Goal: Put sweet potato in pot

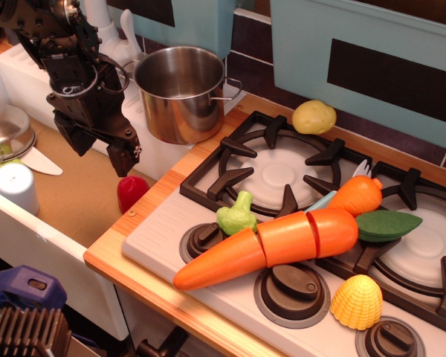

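Observation:
The sweet potato [131,192] is a small glossy red toy lying on the brown sink floor, against the wooden counter edge. The pot [180,93] is a shiny steel stockpot with side loop handles, standing upright behind it at the back left of the counter; its inside looks empty. My black gripper [100,151] hangs just above and left of the sweet potato, with its jaws apart and nothing between them. Its right fingertip [125,158] is a little above the sweet potato and not touching it.
On the toy stove [171,223]: a big orange sliced carrot [271,245], a green vegetable [236,214], a small carrot [355,195], a green leaf [386,224], corn [356,301], a pale yellow potato [314,117]. A white cup [15,186] and metal dish [4,126] sit at left.

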Motion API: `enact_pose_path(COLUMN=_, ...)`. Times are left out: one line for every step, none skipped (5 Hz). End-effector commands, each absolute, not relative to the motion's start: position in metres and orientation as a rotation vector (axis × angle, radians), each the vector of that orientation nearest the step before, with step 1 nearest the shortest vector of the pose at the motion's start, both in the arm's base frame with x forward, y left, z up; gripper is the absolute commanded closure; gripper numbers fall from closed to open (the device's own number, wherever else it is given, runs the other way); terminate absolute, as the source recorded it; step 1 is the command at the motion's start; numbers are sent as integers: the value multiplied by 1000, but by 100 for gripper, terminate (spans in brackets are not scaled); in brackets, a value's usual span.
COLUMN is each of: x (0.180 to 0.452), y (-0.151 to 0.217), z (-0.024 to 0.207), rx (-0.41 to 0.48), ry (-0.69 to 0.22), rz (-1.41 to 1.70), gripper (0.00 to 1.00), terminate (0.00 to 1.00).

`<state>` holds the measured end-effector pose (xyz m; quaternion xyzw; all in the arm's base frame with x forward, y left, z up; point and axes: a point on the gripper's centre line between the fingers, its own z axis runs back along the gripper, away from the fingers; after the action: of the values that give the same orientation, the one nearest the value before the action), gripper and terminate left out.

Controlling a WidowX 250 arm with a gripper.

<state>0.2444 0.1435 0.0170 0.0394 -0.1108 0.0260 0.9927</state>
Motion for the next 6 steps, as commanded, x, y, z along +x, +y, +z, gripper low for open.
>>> enact_pose_path(x=244, y=144, z=17, rx=79, ry=-222, rz=52, gripper=0, terminate=0)
enact_pose_path(x=252, y=148, z=2, rx=34, ry=-282, rz=71, gripper=0, terminate=0)
enact_pose_path(x=256, y=150, z=-7, rx=-5, ry=-320, rz=73, gripper=0, terminate=0)
enact_pose_path(x=259, y=151, z=-17, rx=-47, ry=-348, rz=69, gripper=0, terminate=0)
enact_pose_path(x=260, y=149, z=-26, rx=-71, ry=-364, rz=75, gripper=0, terminate=0)
enact_pose_path(x=261, y=147, z=-35, rx=-104, ry=-377, rz=82, gripper=0, terminate=0)
